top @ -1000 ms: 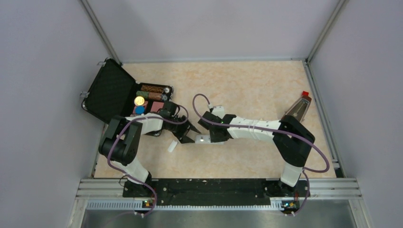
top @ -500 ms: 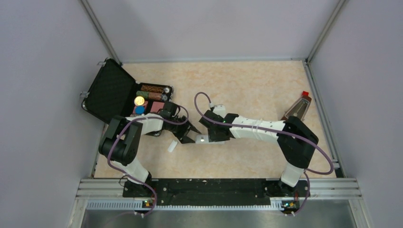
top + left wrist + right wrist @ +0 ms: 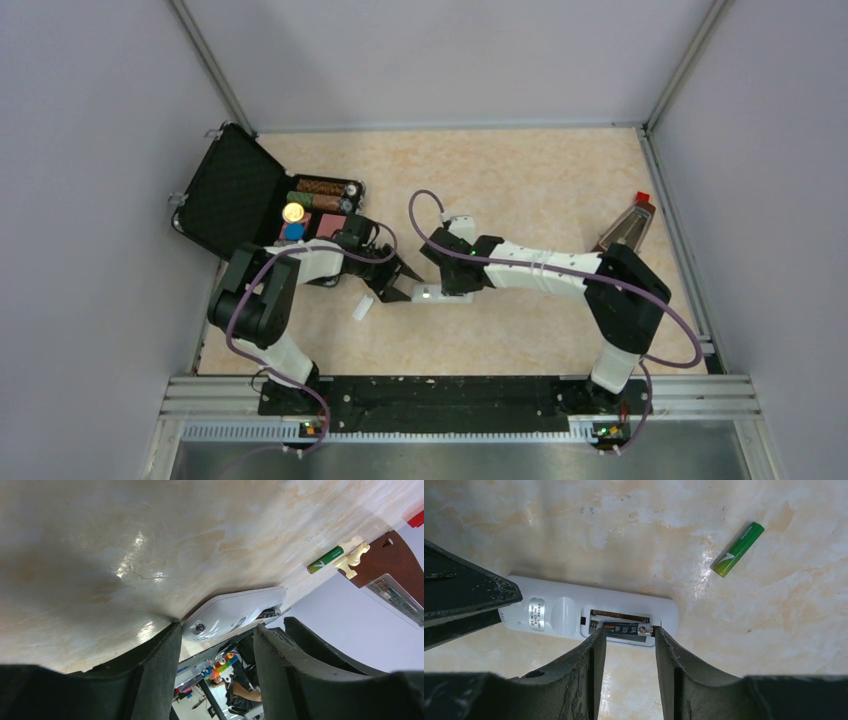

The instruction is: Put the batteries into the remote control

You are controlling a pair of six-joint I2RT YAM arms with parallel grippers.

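Observation:
The white remote control [image 3: 589, 615] lies back up on the table with its battery bay open. The darker battery [image 3: 626, 628] lies in the bay's near slot. My right gripper [image 3: 628, 630] is open, one fingertip over each end of that battery. The green battery [image 3: 737, 549] lies loose on the table beyond the remote, and it also shows in the left wrist view [image 3: 326, 559]. My left gripper [image 3: 216, 630] is open, its tips against the remote's other end [image 3: 235, 612]. In the top view the two grippers meet over the remote [image 3: 415, 293].
A small loose white cover piece [image 3: 360, 309] lies just left of the grippers. An open black case [image 3: 240, 195] with coloured rolls stands at the back left. A brown metronome-like object [image 3: 625, 225] stands at the right. Metal frame rails edge the table.
My right wrist has shifted slightly over the remote. The left arm, the remote and the cover piece have not visibly moved.

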